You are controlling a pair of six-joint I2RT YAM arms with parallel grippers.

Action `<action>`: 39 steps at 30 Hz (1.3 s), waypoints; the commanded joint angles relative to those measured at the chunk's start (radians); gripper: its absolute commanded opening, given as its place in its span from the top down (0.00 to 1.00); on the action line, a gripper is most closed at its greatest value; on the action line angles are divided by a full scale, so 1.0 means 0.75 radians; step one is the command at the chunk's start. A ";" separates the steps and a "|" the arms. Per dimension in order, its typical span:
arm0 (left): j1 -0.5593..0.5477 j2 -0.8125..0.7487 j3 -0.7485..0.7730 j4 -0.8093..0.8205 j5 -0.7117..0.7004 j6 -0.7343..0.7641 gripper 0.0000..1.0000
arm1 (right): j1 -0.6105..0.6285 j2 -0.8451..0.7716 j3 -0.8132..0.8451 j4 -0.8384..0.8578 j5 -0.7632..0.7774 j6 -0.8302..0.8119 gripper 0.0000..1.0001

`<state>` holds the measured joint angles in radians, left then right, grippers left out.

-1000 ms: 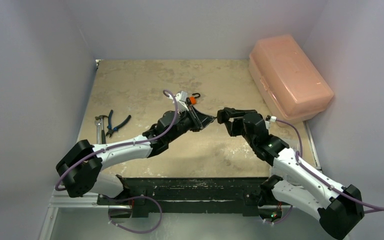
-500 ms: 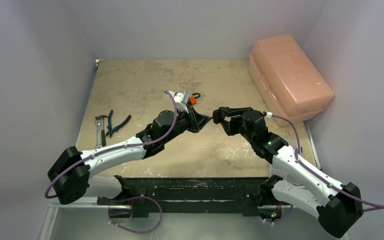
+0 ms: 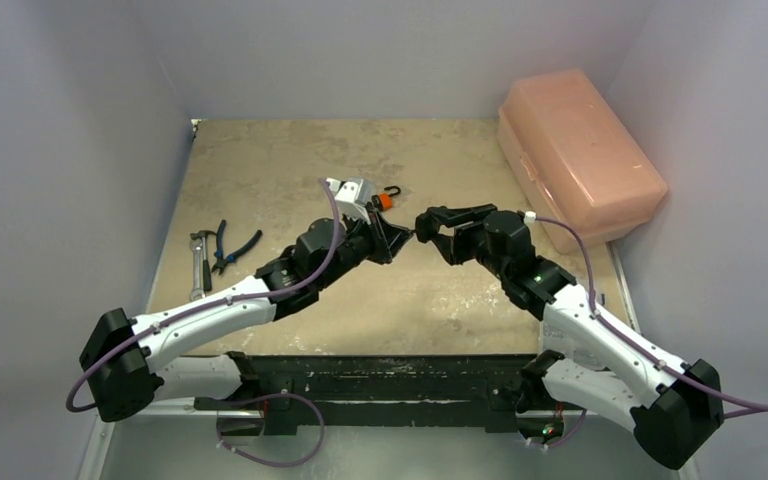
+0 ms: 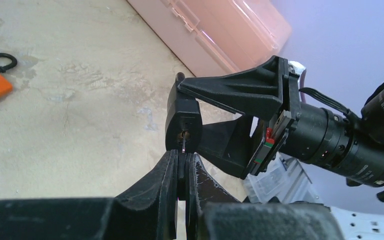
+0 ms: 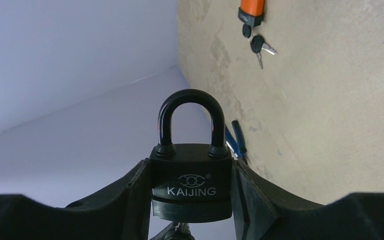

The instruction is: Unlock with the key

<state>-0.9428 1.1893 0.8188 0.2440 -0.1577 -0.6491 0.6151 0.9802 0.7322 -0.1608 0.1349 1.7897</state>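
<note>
My right gripper point(image 5: 190, 187) is shut on a black KAIJING padlock point(image 5: 190, 181), shackle closed, held above the table; it also shows in the left wrist view point(image 4: 183, 122) and in the top view point(image 3: 424, 223). My left gripper point(image 4: 183, 167) is shut on a key point(image 4: 184, 145) whose metal blade tip sits at the padlock's keyhole. In the top view the left gripper point(image 3: 400, 238) meets the right gripper point(image 3: 427, 226) at mid-table.
An orange padlock point(image 3: 385, 199) with loose keys point(image 5: 259, 47) lies on the table behind the grippers. Blue-handled pliers point(image 3: 232, 246) and a small hammer point(image 3: 200, 258) lie at the left. A pink plastic box point(image 3: 575, 150) stands at the back right.
Both arms have moved up and to the left. The right gripper with the padlock has swung left, with the key tip still at the keyhole.
</note>
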 commanded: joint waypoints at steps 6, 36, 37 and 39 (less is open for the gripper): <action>-0.016 -0.105 0.080 -0.219 0.098 -0.287 1.00 | 0.049 -0.110 0.098 0.216 -0.017 -0.007 1.00; -0.017 -0.197 -0.011 -0.041 -0.053 -0.207 1.00 | 0.049 -0.044 0.106 0.196 -0.033 0.022 1.00; -0.018 -0.193 -0.014 -0.039 -0.052 -0.209 1.00 | 0.049 -0.040 0.105 0.198 -0.042 0.026 1.00; -0.017 -0.191 -0.014 -0.042 -0.053 -0.209 1.00 | 0.049 -0.037 0.102 0.206 -0.052 0.035 1.00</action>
<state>-0.9516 1.0481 0.8173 0.1394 -0.1967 -0.8219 0.6479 0.9592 0.7422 -0.1402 0.1112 1.7805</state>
